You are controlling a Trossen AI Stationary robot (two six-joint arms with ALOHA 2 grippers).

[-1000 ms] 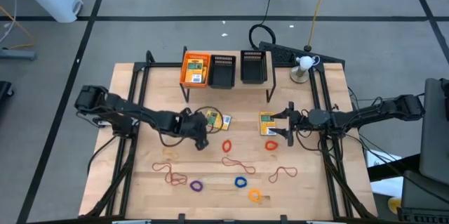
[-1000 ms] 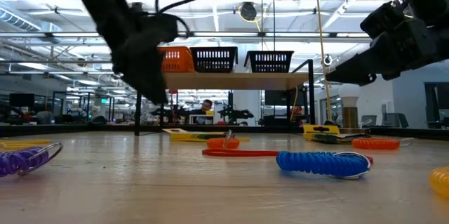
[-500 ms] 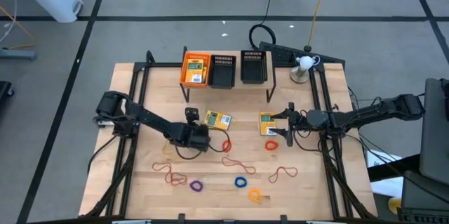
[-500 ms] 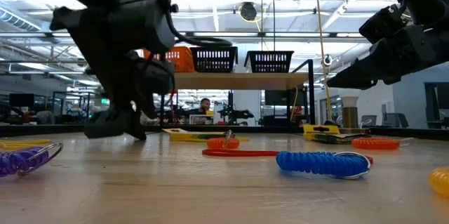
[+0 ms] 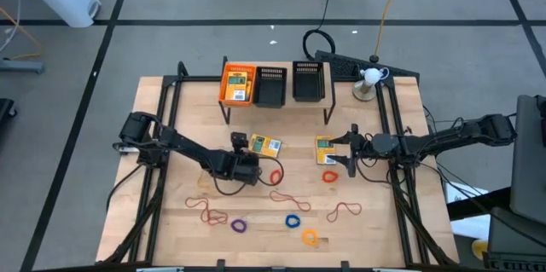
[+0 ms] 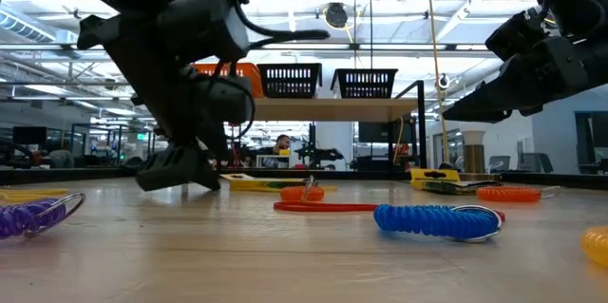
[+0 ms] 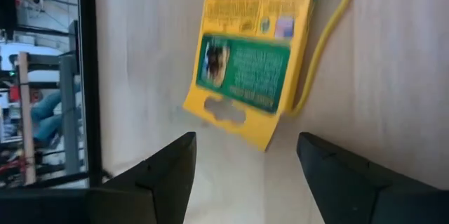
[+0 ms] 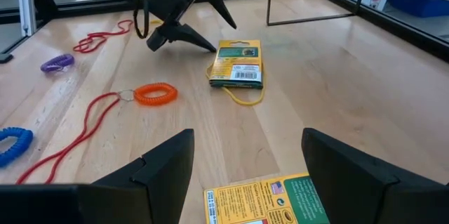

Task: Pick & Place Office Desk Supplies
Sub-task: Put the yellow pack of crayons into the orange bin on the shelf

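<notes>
Since a second ago our left gripper dropped low beside the packet — fingers spread for pinching; right gripper waits, spread too.

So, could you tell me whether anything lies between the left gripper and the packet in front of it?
Nothing visible does. The left gripper is open, with bare wood between it and the packet; only a thin yellow band lies beside the packet.

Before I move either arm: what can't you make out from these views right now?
- Print on the packet ahead of the left gripper: blurred in the left wrist view, too small in the high view.
- Packet under the right gripper: cut off by the right wrist view's edge.
- Contents of the black trays: too small in the high view, hidden behind mesh in the low view.
</notes>
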